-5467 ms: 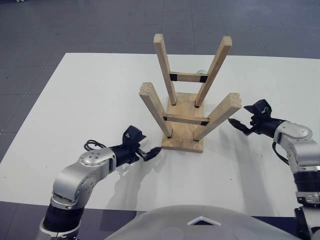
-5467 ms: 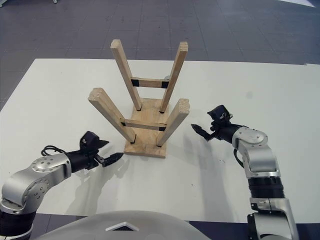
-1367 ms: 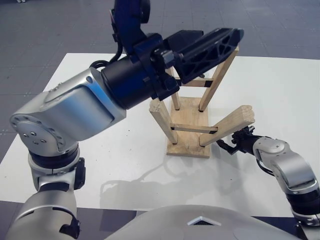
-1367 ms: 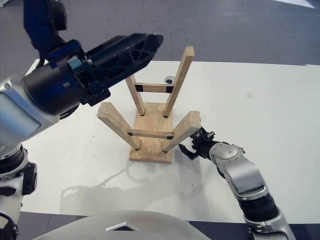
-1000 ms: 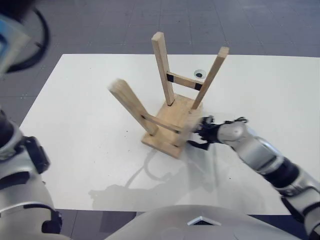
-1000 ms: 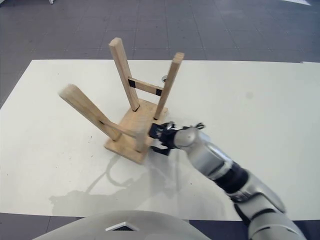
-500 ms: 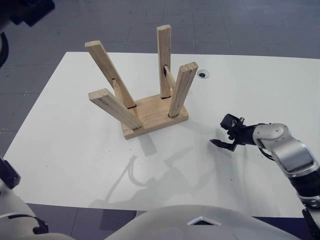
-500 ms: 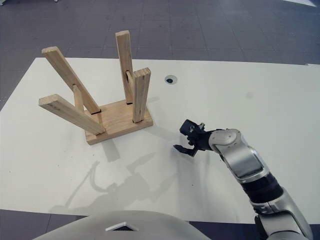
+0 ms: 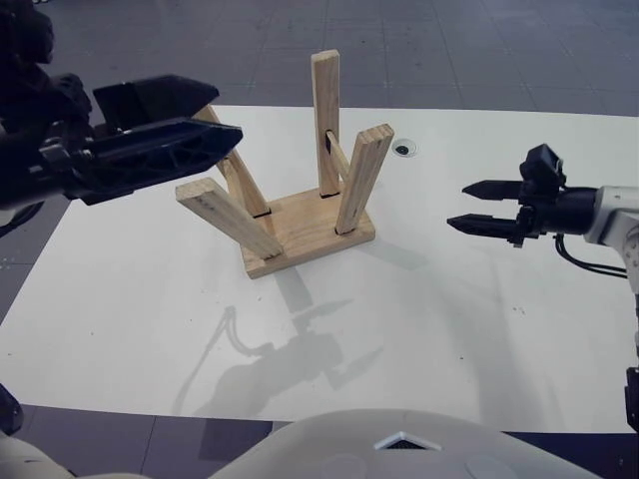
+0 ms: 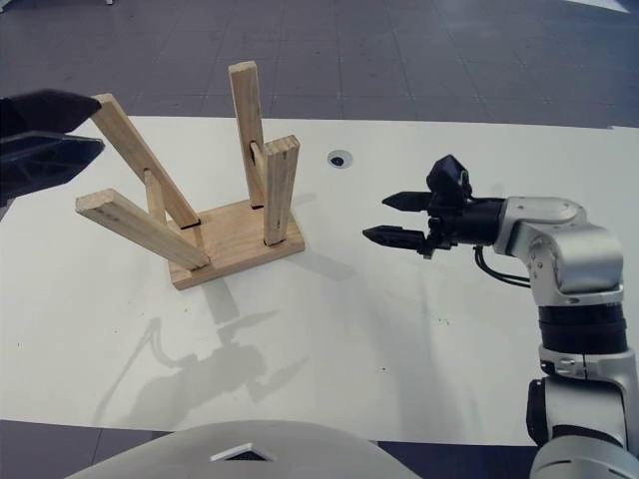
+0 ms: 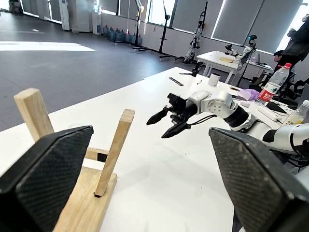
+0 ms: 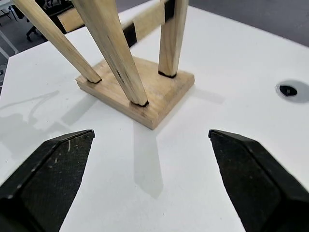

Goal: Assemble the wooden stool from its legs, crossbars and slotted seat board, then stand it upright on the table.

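1. My left gripper [image 9: 225, 112] is released, its two fingers [image 11: 48, 169] spread wide with nothing held between them.
2. It hovers over the white table [image 9: 449, 329], its tips level with the upper part of the stool [image 9: 361, 185].
3. The stool sits just ahead of that gripper, upside down. Its seat board [image 9: 305, 228] lies flat on the table below my fingertips and its four legs [image 9: 325, 120] point up.
4. In the left wrist view one of those legs rises in the gap between my fingers, nearer one finger than the other. I cannot tell whether that finger touches the nearest leg.
5. My right gripper [image 9: 457, 206] is also released, fingers [image 12: 251, 183] parted and empty.
6. It hovers over the table on the far side of the stool from my left gripper, with its tips pointed back toward the stool.
7. From this gripper the stool is straight ahead and well apart, with bare table between my fingertips and the nearest edge of the seat board.
8. In the right wrist view the legs stand in the board's slots, splaying outward as they rise, and a crossbar [image 12: 147, 19] with dark ends joins two of them.
9. A small round hole [image 12: 288, 90] in the table lies ahead of my right gripper, off to one side of the stool.
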Available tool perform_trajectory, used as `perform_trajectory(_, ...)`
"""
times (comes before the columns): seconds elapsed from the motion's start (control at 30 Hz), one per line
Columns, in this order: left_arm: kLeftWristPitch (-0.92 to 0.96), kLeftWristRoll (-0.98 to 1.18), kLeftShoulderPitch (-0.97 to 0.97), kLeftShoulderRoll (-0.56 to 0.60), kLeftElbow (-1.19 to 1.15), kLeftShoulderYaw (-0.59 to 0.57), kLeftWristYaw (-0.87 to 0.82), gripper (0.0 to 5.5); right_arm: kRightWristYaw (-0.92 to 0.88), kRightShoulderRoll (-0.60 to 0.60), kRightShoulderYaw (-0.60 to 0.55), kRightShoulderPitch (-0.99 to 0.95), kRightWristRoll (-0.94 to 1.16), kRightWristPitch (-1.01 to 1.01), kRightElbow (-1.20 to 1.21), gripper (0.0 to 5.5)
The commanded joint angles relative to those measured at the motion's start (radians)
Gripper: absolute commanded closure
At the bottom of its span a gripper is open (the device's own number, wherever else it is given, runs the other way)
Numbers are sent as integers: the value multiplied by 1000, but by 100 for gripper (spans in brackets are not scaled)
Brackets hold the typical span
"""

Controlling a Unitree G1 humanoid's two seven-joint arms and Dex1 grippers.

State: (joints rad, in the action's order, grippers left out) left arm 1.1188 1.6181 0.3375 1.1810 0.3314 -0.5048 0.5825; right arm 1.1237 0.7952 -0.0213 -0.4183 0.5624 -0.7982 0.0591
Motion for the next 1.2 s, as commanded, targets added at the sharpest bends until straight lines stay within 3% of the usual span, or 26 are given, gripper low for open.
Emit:
perform_trajectory(0.03, -9, -116, -29, -4, -27, 40, 107, 103, 4, -11, -44, -61, 100, -81, 52, 112)
perform_trajectory(0.3, -20, -272, -57, -1, -78, 82, 294, 103, 24, -60, 15, -221, 111, -71, -14, 112)
perform_trajectory(0.63, -57, -447, -71, -36, -102, 168, 396, 103, 83, -174, 127, -375, 37, 27, -170, 112)
perform_trajectory(1.2, -105, -621, -25, -86, -144, 286, 476, 103, 115, -316, 211, -432, -29, 93, -213, 112)
